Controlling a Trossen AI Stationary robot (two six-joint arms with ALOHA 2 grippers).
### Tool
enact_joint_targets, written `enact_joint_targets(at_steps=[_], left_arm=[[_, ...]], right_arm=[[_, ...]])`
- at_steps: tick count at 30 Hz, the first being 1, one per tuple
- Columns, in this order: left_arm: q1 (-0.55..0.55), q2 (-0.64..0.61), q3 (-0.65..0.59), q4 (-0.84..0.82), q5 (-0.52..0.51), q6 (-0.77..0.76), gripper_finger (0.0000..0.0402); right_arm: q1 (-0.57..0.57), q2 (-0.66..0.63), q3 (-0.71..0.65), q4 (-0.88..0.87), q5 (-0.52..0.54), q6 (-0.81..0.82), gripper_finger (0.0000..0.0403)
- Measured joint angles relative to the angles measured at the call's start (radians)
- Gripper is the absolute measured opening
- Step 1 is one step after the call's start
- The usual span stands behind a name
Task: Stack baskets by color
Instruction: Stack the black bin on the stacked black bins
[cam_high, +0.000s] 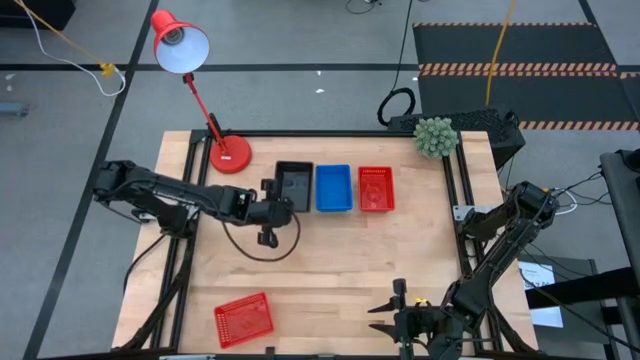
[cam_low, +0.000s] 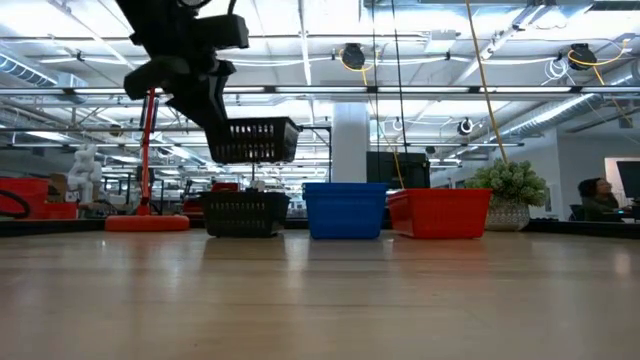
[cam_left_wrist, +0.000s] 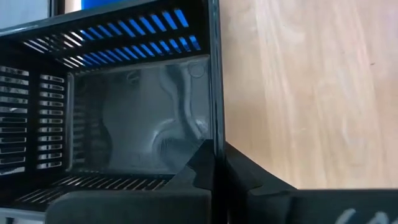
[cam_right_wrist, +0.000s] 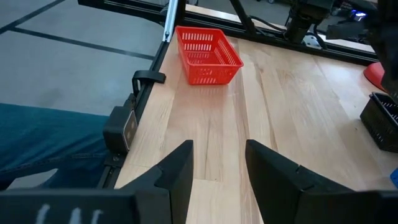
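My left gripper (cam_high: 272, 208) is shut on a black basket (cam_low: 252, 140), which hangs in the air above another black basket (cam_low: 245, 213) that stands on the table. To the right of these, a blue basket (cam_high: 333, 188) and a red basket (cam_high: 376, 188) stand in a row at the far middle. One more red basket (cam_high: 243, 318) sits on its bottom at the near left. My right gripper (cam_high: 385, 308) waits open near the table's front edge, with nothing between its fingers (cam_right_wrist: 180, 168). My left gripper pinches the black basket's near short wall (cam_left_wrist: 214, 124), one finger (cam_left_wrist: 196, 165) inside the basket and the other outside. The fingers slant down from the table's left and lie along that wall. The basket is lifted clear, about level, open side up.
A red desk lamp's base (cam_high: 230, 153) stands at the far left, close to the black baskets. A small green plant (cam_high: 434, 136) sits at the far right corner. Bare wood lies across the table's middle and near right.
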Motion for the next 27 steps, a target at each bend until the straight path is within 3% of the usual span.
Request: enact_joint_targets(at_steps=[13, 27], left_arm=[[0.121, 0.0, -0.053, 0.068, 0.101, 0.089, 0.0009], [0.189, 0.0, -0.109, 0.113, 0.112, 0.125, 0.0022]], right_arm=[[0.0, 0.0, 0.0, 0.0, 0.0, 0.0, 0.0138], [0.0, 0.0, 0.0, 0.0, 0.0, 0.0, 0.0138]])
